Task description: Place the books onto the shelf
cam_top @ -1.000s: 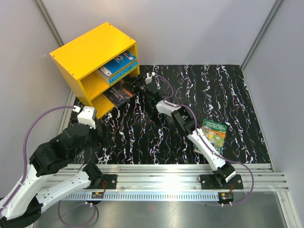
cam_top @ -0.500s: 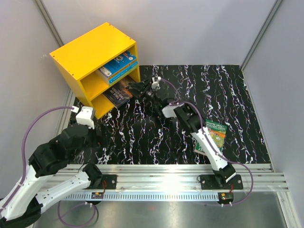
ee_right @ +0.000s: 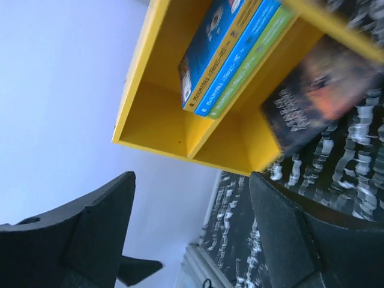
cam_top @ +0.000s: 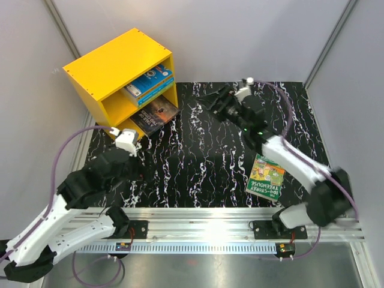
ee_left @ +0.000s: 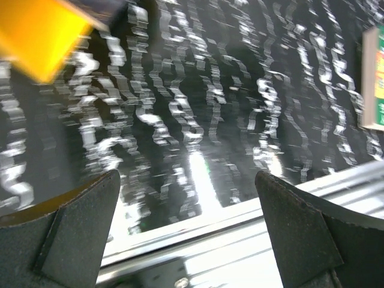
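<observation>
Well, the yellow shelf has two compartments.

Stacked books lie in the upper compartment of the shelf. Another book pokes out of its lower compartment onto the table. A lone book lies on the table well to the shelf's right, further forward.

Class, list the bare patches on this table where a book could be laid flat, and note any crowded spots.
Bare: the table middle, between the dark book and the green book; also the far right corner. Crowded: the shelf front, where the dark book juts out.
</observation>
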You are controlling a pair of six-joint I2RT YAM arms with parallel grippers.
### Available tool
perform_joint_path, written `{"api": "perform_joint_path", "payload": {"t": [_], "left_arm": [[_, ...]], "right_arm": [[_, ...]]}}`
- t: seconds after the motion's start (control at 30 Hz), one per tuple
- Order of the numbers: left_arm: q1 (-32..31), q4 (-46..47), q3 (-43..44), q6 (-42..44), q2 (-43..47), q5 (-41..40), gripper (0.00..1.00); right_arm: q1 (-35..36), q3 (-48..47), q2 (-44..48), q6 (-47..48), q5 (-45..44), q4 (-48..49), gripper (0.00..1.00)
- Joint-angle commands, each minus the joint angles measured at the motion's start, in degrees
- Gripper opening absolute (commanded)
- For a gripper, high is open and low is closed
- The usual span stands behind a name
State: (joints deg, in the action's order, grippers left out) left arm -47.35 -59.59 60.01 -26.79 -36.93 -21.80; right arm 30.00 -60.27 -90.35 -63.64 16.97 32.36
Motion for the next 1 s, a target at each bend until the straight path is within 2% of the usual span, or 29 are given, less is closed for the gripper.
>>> {"api": "perform_joint_path", "payload": {"t": [0.0,0.03,0.07,0.1,0.13,0.2,0.27,0.3,0.37,0.4,0.43,0.57,0.67,0.97], "left_arm": [[-0.28,13.16,-4.01,-2.65,-5.33,9.99,0.98],[-0.63,18.32,-4.89,-3.01,-6.65,11.5,0.98],[-0.98,20.98,-6.29,-3.97,-10.06,12.82,0.98],[-1.51,23.62,-6.65,-4.41,-12.1,15.1,0.98],[-2.12,28.95,-6.83,-4.85,-14.46,16.08,0.98],[-4.84,33.73,-5.26,-5.73,-22.78,17.75,0.98],[-8.1,37.87,-1.84,-5.65,-29.48,18.37,0.98],[-9.06,39.02,2.35,-5.47,-36.13,19.42,0.98],[-10.04,42.88,6.07,-5.73,-42.49,21.44,0.98],[-10.04,44.11,9.3,-6.17,-48.36,23.63,0.98],[-10.04,45.78,11.6,-6.7,-51.29,24.6,0.98],[-10.22,46.5,22.15,-7.75,-67.09,29.35,0.98],[-10.65,46.06,28.48,-8.54,-72.83,31.47,0.97],[-11.18,45.09,36.58,-10.04,-86.9,35.16,0.97]], "right_arm": [[-0.29,-4.41,18.34,18.98,-21.66,-53.3,0.84],[-1.34,-5.2,20.54,19.86,-28.85,-59.8,0.84],[-3.17,-6.6,23.87,19.61,-32.32,-65.79,0.85],[-3.8,-6.96,25.21,19.26,-35.75,-75.76,0.85],[-4.5,-6.97,26.35,17.51,-41.87,-79.95,0.85],[-7.3,-6.0,28.82,14.69,-46.31,-89.34,0.86],[-10.03,-3.29,30.93,13.11,-48.61,-92.55,0.88],[-13.88,-2.14,31.63,12.93,-48.53,-93.35,0.88],[-18.46,2.15,33.47,14.94,-43.8,-91.43,0.88],[-24.23,3.65,33.92,15.9,-40.91,-88.55,0.88],[-26.55,5.32,34.35,17.39,-34.7,-86.69,0.88],[-39.03,13.84,31.3,19.95,-23.32,-79.74,0.88],[-42.91,16.31,27.69,21.36,-21.37,-77.28,0.88],[-43.53,22.11,24.69,20.66,-17.15,-70.34,0.88]]}}
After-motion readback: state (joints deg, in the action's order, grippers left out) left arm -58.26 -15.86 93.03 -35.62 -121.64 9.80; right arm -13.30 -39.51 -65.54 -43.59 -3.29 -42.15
